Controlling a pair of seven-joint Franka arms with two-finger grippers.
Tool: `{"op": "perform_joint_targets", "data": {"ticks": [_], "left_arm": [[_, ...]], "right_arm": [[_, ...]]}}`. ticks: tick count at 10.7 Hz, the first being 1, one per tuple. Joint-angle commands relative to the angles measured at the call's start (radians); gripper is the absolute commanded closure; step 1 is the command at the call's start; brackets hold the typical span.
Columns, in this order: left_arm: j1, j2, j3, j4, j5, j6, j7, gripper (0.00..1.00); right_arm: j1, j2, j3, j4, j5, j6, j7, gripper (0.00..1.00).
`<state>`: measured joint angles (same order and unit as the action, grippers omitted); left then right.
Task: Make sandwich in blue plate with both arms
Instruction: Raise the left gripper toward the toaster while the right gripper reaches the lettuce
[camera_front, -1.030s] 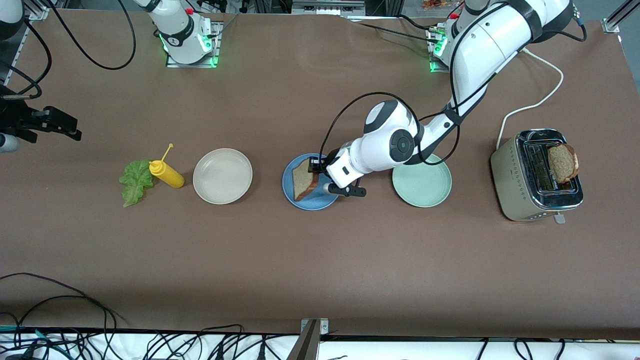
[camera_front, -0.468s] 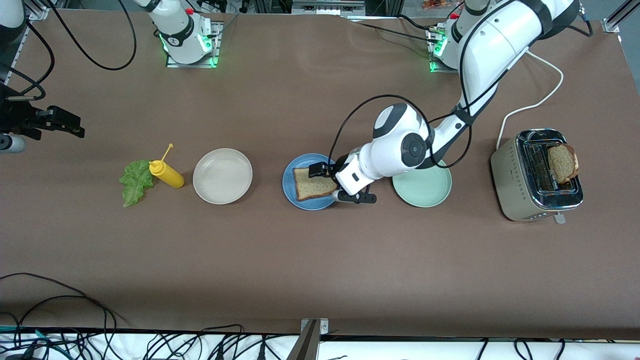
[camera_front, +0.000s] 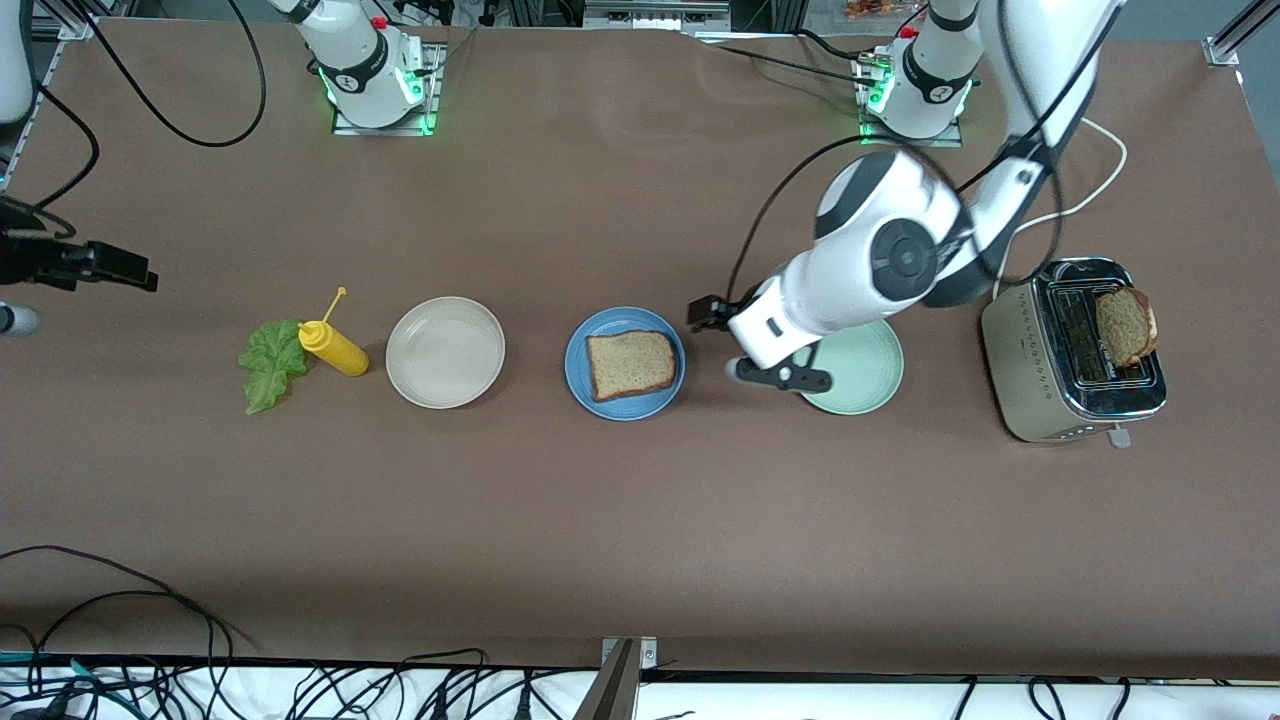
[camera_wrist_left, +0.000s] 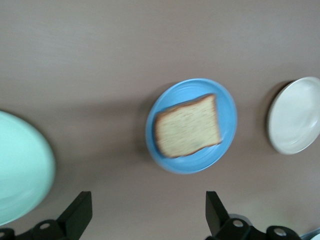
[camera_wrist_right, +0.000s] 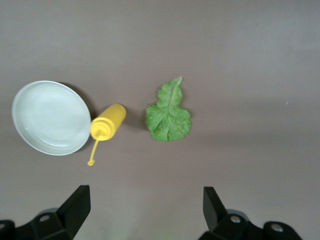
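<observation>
I count three plates, two bread slices, one lettuce leaf. One slice lies flat in the blue plate mid-table — left gripper jaws wide, empty, beside it. Right gripper jaws wide, empty; its wrist view shows the mustard bottle. Only the front view shows the toaster.

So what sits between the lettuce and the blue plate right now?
In the front view, the yellow mustard bottle lies right beside the lettuce, then the beige plate, then bare table up to the blue plate.
</observation>
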<state>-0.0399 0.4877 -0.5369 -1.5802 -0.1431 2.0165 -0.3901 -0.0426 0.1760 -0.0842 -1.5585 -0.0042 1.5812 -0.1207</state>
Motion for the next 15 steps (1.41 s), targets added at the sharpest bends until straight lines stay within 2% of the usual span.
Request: {"op": "perform_joint_targets", "data": {"ticks": [1,4,6,8,9,10,11,13,14,15], "left_arm": [[-0.014,-0.183,0.122,-0.023,0.081,-0.158,0.151,0.0],[-0.014,-0.315,0.25,-0.023,0.109,-0.281,0.304,0.0],[-0.015,-0.386,0.365,-0.021,0.093,-0.369,0.318,0.0],[-0.018,-0.443,0.414,-0.024,0.094,-0.424,0.321,0.0],[-0.044,-0.469,0.449,-0.023,0.094,-0.438,0.321,0.0],[-0.055,-0.492,0.472,-0.026,0.105,-0.456,0.321,0.0],[-0.052,-0.509,0.475,-0.024,0.108,-0.481,0.321,0.0],[-0.029,-0.552,0.479,-0.029,0.109,-0.531,0.367,0.0],[-0.006,-0.567,0.476,-0.035,0.111,-0.547,0.385,0.0],[0.0,-0.574,0.476,-0.047,0.117,-0.547,0.387,0.0]], "right_arm": [[-0.023,0.141,0.004,0.011,-0.003,0.06,-0.011,0.0],[-0.04,0.29,0.004,0.005,-0.002,0.134,-0.025,0.0],[-0.068,0.374,0.006,-0.011,0.0,0.196,-0.062,0.0],[-0.111,0.43,0.007,-0.046,0.003,0.25,-0.124,0.0],[-0.124,0.475,0.009,-0.046,0.03,0.266,-0.151,0.0],[-0.143,0.509,0.009,-0.046,0.106,0.273,-0.163,0.0],[-0.148,0.525,0.009,-0.046,0.139,0.273,-0.169,0.0],[-0.148,0.54,0.009,-0.046,0.144,0.276,-0.169,0.0],[-0.149,0.554,0.009,-0.043,0.147,0.292,-0.169,0.05],[-0.149,0.559,0.009,-0.041,0.147,0.302,-0.169,0.24]]}}
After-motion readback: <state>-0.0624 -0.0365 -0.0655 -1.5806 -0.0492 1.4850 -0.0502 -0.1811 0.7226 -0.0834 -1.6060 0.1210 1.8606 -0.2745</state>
